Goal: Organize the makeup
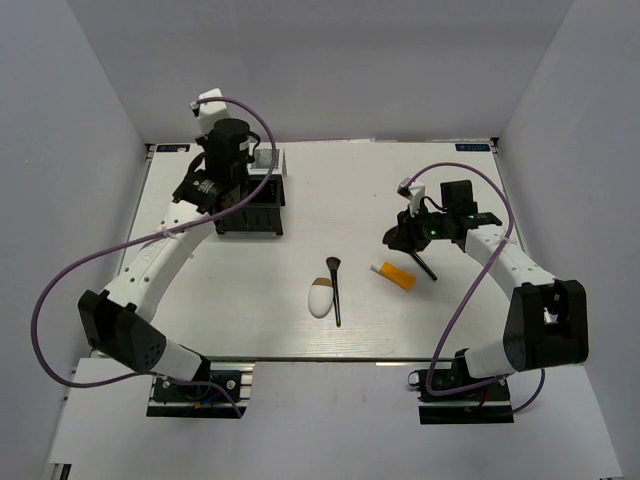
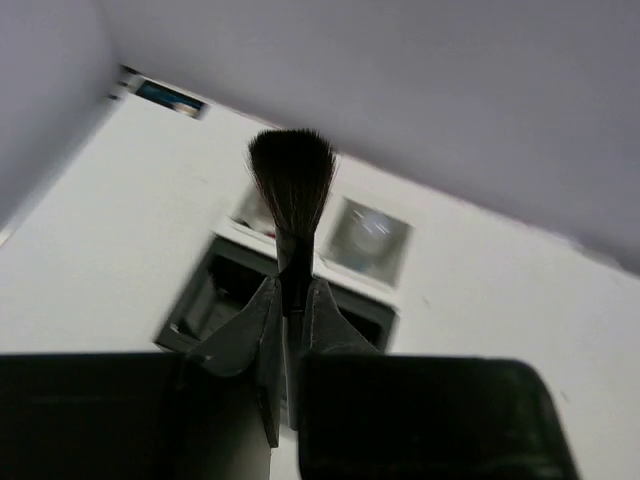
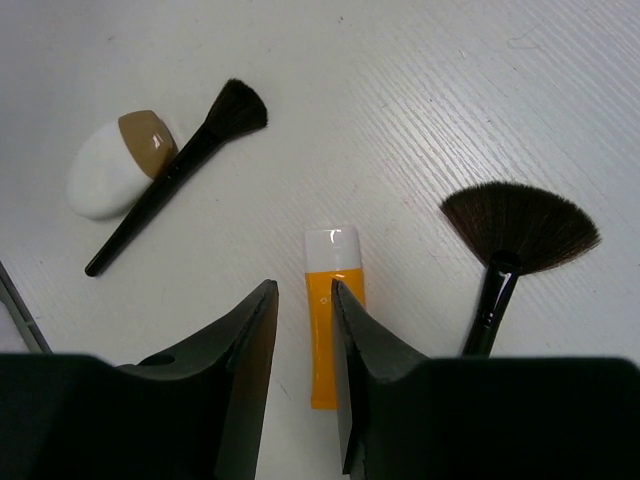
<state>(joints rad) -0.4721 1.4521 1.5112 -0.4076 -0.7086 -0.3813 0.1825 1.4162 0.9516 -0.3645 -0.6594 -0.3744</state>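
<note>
**Left holds brush over box, right poised over tube**

The left gripper (image 2: 293,292) is clamped on a black-handled brush with a round dark head (image 2: 292,180). The brush points forward, nearly level, from the fingers, above the black perforated compartment box (image 1: 250,205) at the far left of the white table (image 1: 350,200). The left wrist view is blurred, so the box contents can't be told.

At table centre lies a white egg-shaped sponge with a tan tip (image 3: 110,170). A slim black-handled brush with a small dark head (image 3: 180,168) rests against its tan end.

To the right is an orange tube with a white cap (image 3: 332,300), lying flat. A black-handled fan brush with a wide brown head (image 3: 515,230) lies just beside it.

The right gripper (image 3: 300,292) has its jaws a narrow gap apart and grips nothing. The tube lies under that gap.
</note>
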